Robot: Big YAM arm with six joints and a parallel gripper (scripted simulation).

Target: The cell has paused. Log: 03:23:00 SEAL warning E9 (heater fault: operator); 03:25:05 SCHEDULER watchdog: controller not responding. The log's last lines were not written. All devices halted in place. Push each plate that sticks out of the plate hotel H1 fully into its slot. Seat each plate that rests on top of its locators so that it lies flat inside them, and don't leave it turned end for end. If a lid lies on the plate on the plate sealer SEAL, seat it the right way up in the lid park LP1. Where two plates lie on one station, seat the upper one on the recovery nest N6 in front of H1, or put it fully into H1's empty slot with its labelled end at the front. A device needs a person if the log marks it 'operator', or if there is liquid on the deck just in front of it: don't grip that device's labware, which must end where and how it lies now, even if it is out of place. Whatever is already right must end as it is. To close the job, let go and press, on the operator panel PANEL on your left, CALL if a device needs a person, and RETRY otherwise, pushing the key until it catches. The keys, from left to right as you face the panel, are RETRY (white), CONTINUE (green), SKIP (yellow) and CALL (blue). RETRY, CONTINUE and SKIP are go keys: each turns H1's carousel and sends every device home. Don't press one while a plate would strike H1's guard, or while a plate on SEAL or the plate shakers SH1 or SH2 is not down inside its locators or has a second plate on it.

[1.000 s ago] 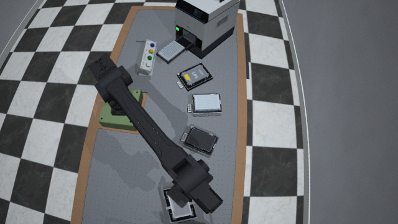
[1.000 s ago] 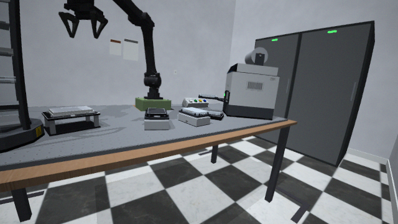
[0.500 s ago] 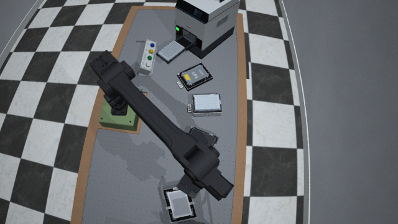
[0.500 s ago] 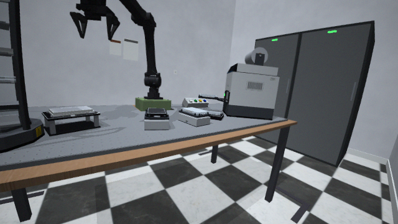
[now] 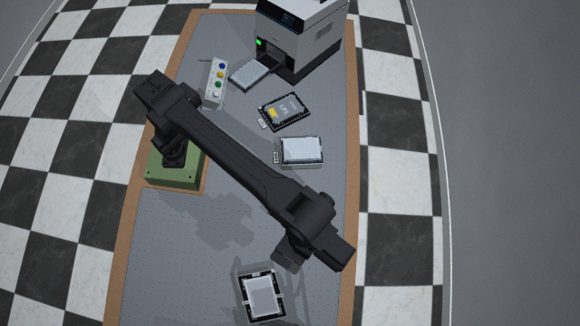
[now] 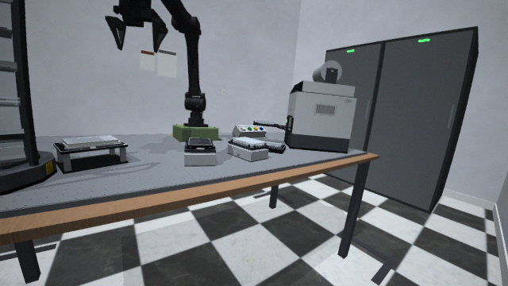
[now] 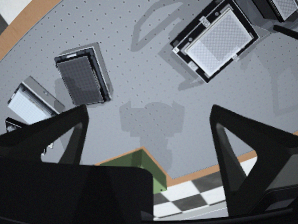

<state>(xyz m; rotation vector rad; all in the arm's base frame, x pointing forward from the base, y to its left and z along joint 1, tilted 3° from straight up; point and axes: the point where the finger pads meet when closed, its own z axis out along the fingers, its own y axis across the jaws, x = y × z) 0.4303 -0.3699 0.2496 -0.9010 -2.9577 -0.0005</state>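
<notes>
My gripper [image 6: 136, 31] [image 7: 149, 111] is open and empty, high above the deck between the near shaker and the nest. The recovery nest N6 [image 5: 243, 279] [image 6: 59, 148] [image 7: 182, 43] holds a pale plate [image 5: 261, 296] [image 6: 89, 140] [image 7: 218, 39] lying flat. A shaker holds a dark plate [image 6: 200, 144] [image 7: 83, 76]; my arm hides it in the top view. Another shaker holds a white plate [image 5: 301, 149] [image 6: 248, 142] [image 7: 28, 106]. A white plate [image 5: 248, 73] lies on the tray of the sealer SEAL [image 5: 301, 27] [image 6: 321, 119]. The lid park LP1 [image 5: 284, 110] [image 6: 275, 146] is empty. The panel PANEL [image 5: 214, 81] [image 6: 248, 130] stands left of the sealer.
The plate hotel H1 [image 6: 20, 99] stands at the deck's near end, mostly cut off. My arm's green base [image 5: 174, 169] [image 6: 195, 132] [image 7: 136, 163] is at the deck's left edge. Small label tags [image 5: 262, 123] [image 5: 275, 158] lie by LP1 and the shaker.
</notes>
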